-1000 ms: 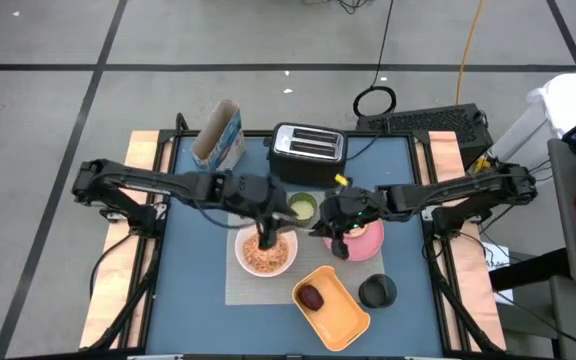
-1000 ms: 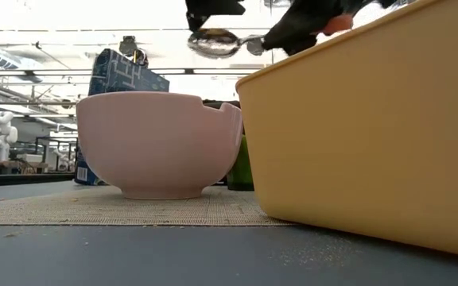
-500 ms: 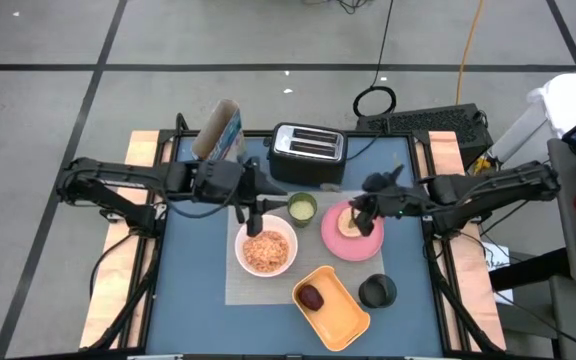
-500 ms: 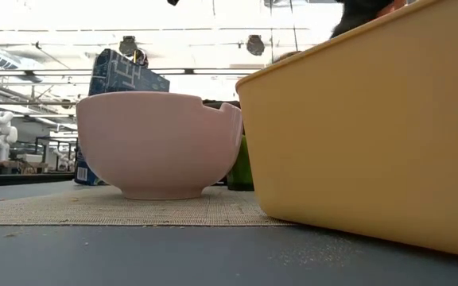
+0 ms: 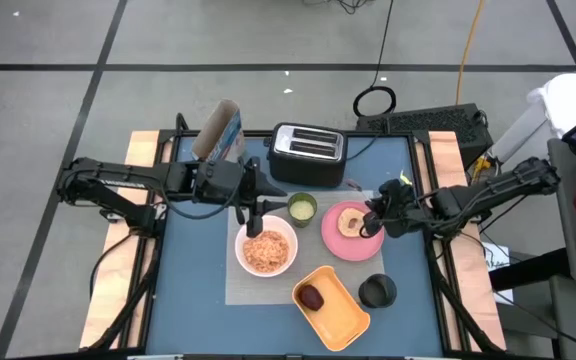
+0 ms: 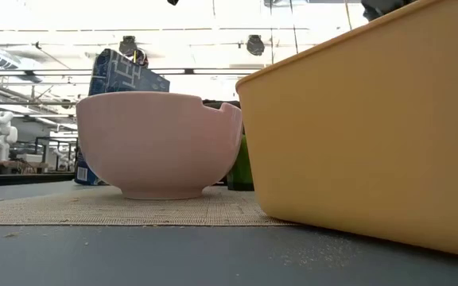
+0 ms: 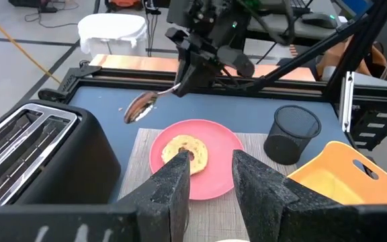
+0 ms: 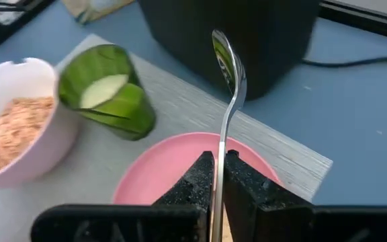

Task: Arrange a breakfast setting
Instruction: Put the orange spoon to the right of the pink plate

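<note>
Right gripper [image 5: 376, 214] clamped on a spoon [image 7: 154, 99] over the pink plate [image 5: 340, 243]; left gripper [image 5: 256, 208] hangs near the bowl with nothing between its fingers.

The spoon's handle is pinched in the right jaws, its bowl pointing toward the toaster [image 5: 308, 152]. The plate lies on the grey placemat [image 5: 258, 288] with the round toasted bread piece [image 5: 350, 221] on it. The white bowl [image 5: 265, 250], filled with cereal, sits on the mat beside the plate, and the small green cup [image 5: 301, 208] stands between bowl and toaster. The left jaws stand partly apart, above the mat at the bowl's far rim. The orange tray [image 5: 332, 301] holds a dark item, with a black mesh cup [image 5: 377, 291] beside it. A cereal box [image 5: 218, 135] stands left of the toaster.
</note>
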